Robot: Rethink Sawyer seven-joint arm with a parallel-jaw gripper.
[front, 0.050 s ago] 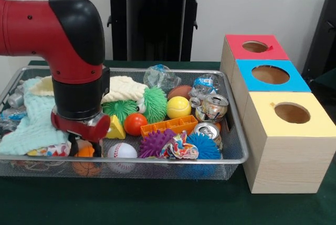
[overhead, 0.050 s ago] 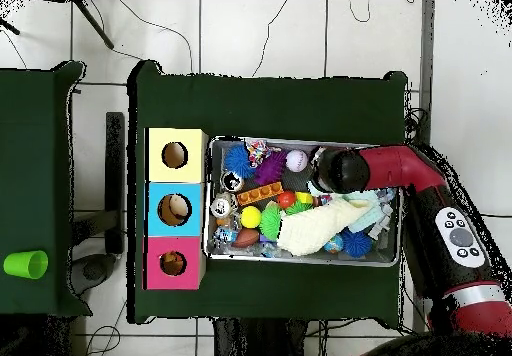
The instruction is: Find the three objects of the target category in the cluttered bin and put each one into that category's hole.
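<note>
Gripper (front, 0.050 s ago: 84, 149) sits low in the bin (front, 0.050 s ago: 233, 130) over an orange ball (front, 0.050 s ago: 85, 151), grasp unclear; next comes lifting toward a hole.

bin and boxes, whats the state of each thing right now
gripper: down at the bin's front edge, over an orange ball, fingers hidden
wire bin: full of clutter
cans: crushed, lying beside the boxes
cloth: crumpled, under the arm
red box: upright, hole up
blue box: upright, hole up
yellow box: upright, hole up
</note>
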